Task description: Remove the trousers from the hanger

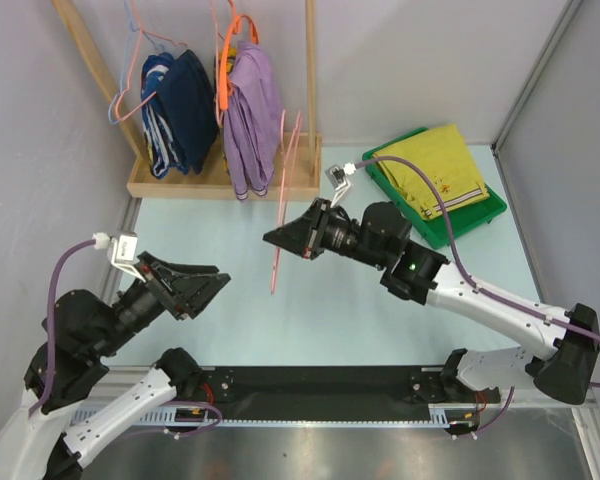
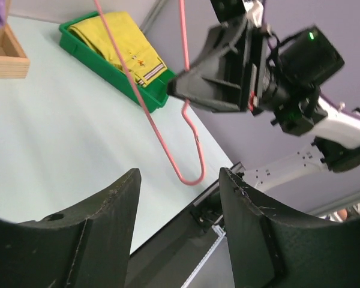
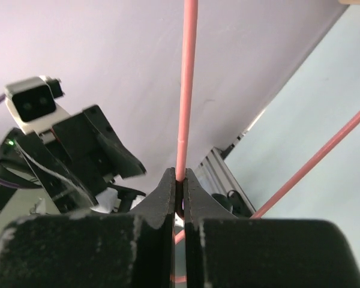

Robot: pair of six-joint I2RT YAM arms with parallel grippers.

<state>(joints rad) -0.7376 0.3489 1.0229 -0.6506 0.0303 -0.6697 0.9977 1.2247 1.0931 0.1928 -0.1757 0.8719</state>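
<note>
Nearest the lens in the right wrist view, the two dark fingers (image 3: 150, 228) of the right tool (image 3: 179, 180) are pressed together on a thin pale-pink wire hanger (image 3: 187, 90), with only the wire between them. The grip is judged to be taken on a straight run of the wire so that the bare frame can be carried above the tabletop (image 1: 330, 320). From above, the hanger is seen hanging steeply tilted from that tool, with no cloth on it. The left tool (image 2: 180, 174) is held near it, its jaws apart and nothing between them, with the hanger's curved end a little beyond its fingertips. It is judged to bear no load and to be placed where the wire could be steadied if needed.

Well apart from both tools, at the far right of the tabletop, a green tray (image 1: 470, 228) is set at an angle. The mustard-yellow trousers (image 1: 435, 165) are laid folded flat in it, the striped band turned toward the near rim, and nothing else is seen in the tray. The removal itself is therefore judged done, with only the hanger left to dispose of.

At the far left a wooden rack (image 1: 180, 185) is placed. Navy garments (image 1: 190, 110) and a lilac garment (image 1: 252, 110) are hung on it, the latter from an orange hanger (image 1: 223, 80).
</note>
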